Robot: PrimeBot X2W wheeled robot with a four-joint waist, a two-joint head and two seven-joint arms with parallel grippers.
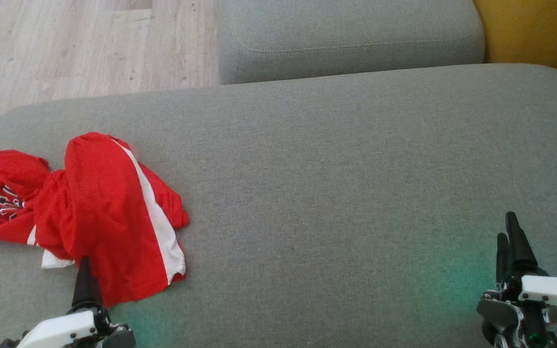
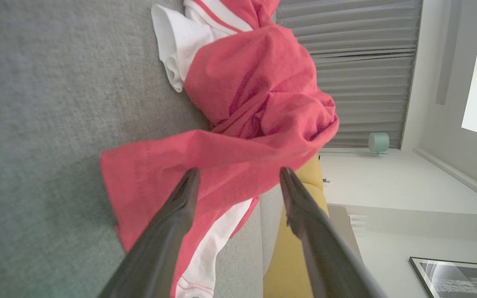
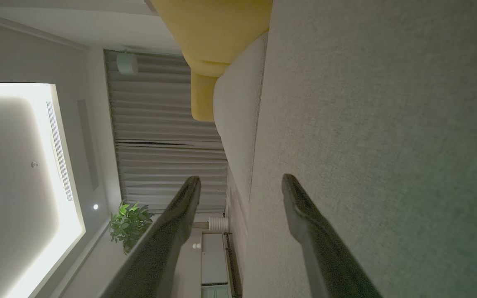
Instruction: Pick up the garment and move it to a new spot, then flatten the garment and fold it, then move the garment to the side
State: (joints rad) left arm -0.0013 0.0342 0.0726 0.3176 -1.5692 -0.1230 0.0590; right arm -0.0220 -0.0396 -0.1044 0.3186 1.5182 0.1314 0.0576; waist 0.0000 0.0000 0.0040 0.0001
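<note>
A red garment (image 1: pixel 95 212) with white stripes lies crumpled on the left part of the grey sofa cushion (image 1: pixel 336 183). My left gripper (image 1: pixel 85 263) is at the garment's near edge, one dark finger showing against the red cloth. In the left wrist view the left gripper (image 2: pixel 238 174) stands open, and the garment (image 2: pixel 246 103) bunches up just beyond and between its tips; I cannot tell whether they touch it. My right gripper (image 1: pixel 505 226) stands open over bare cushion at the lower right, far from the garment. The right wrist view shows the right gripper (image 3: pixel 240 180) open with nothing in it.
A second grey cushion (image 1: pixel 346 38) sits behind the first, with wooden floor (image 1: pixel 65 43) at the back left and a yellow seat (image 1: pixel 539 29) at the back right. The cushion's left edge runs close to the garment. Bare cushion stretches from the middle to the right.
</note>
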